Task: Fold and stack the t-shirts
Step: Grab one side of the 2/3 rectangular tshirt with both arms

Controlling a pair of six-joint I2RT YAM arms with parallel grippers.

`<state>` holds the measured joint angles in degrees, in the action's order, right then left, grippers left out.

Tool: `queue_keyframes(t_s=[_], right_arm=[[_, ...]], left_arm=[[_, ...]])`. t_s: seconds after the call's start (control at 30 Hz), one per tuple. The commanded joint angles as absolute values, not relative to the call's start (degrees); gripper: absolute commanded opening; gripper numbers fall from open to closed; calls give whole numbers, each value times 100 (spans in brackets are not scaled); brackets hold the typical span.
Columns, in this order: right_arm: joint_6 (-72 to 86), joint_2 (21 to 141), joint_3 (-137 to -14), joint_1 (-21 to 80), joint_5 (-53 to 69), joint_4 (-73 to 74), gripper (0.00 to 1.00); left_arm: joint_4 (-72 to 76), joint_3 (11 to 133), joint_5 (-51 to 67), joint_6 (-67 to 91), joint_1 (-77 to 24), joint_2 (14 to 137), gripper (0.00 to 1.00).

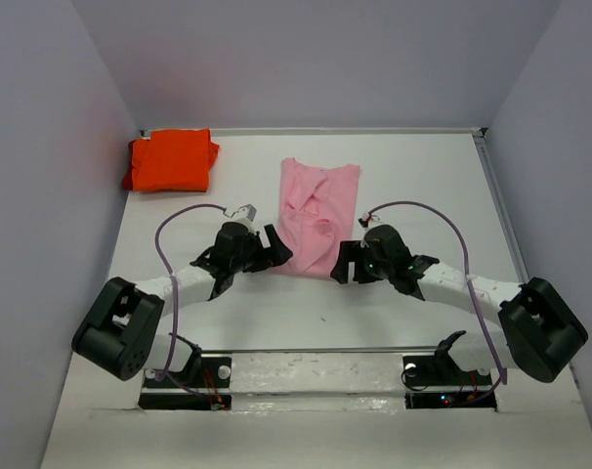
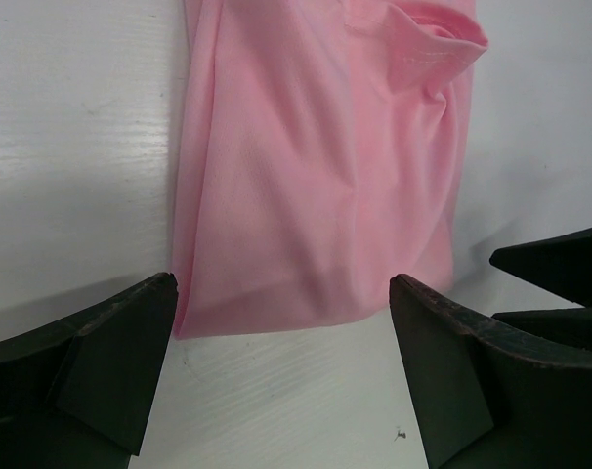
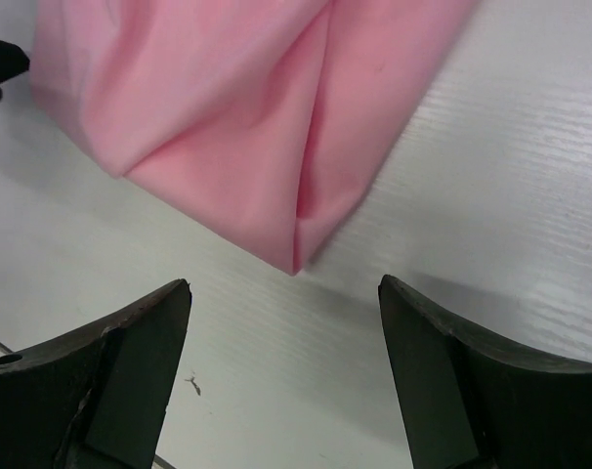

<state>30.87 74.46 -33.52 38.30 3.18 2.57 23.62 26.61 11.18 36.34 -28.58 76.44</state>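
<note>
The light pink t-shirt (image 1: 317, 213) lies mid-table, folded lengthwise into a long strip with wrinkles. Its near edge shows in the left wrist view (image 2: 316, 176) and its near corner in the right wrist view (image 3: 247, 117). My left gripper (image 1: 273, 244) is open and empty at the strip's near left corner, just short of the cloth (image 2: 281, 293). My right gripper (image 1: 347, 262) is open and empty at the near right corner, the cloth tip just beyond the fingertips (image 3: 284, 293). The bright orange t-shirt (image 1: 171, 159) lies folded at the far left corner.
The white table (image 1: 423, 195) is walled in by grey panels left, right and behind. Purple cables loop over both arms (image 1: 169, 234). The arm bases (image 1: 320, 376) sit at the near edge.
</note>
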Motion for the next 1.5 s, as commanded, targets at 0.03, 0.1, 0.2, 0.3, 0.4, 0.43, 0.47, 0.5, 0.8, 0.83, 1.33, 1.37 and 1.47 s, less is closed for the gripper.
queue_keyframes(t_s=[0.03,0.1,0.2,0.3,0.4,0.43,0.47,0.5,0.8,0.83,1.33,1.37,1.47], right_arm=[[3295,7672,-3357,3867,185,-492,83],[3366,7664,-3279,3867,123,-641,82],[3445,7629,-3173,3867,105,-861,82],[3437,7874,-3234,3867,123,-879,82],[3463,8155,-3252,3920,132,-1001,82],[3480,8217,-3261,3920,167,-1037,82],[3507,8287,-3261,3920,167,-1115,82],[3516,8384,-3243,3920,202,-1177,82],[3560,8596,-3252,3920,255,-1389,80],[3560,8578,-3243,3920,255,-1389,80],[3559,8639,-3199,3920,158,-1354,68],[3577,8640,-3191,3920,167,-1371,63],[3586,8622,-3147,3920,185,-1432,38]], left_arm=[[2566,2663,958,3516,-2918,7760,99],[2531,2663,949,3524,-2918,7804,99],[2522,2637,949,3551,-2918,7875,99],[2487,2602,984,3542,-2918,7927,99],[2487,2593,1002,3542,-2918,8006,99],[2479,2584,1019,3525,-2918,8042,99],[2479,2593,1037,3524,-2918,8094,99],[2487,2584,1055,3533,-2918,8112,99],[2890,2154,1326,3674,-2918,8218,99],[2970,2127,1423,3665,-2927,8235,99],[3411,1942,1784,3604,-2909,8508,54],[3384,1942,1793,3569,-2918,8499,44],[3287,1951,1732,3533,-2909,8438,29]])
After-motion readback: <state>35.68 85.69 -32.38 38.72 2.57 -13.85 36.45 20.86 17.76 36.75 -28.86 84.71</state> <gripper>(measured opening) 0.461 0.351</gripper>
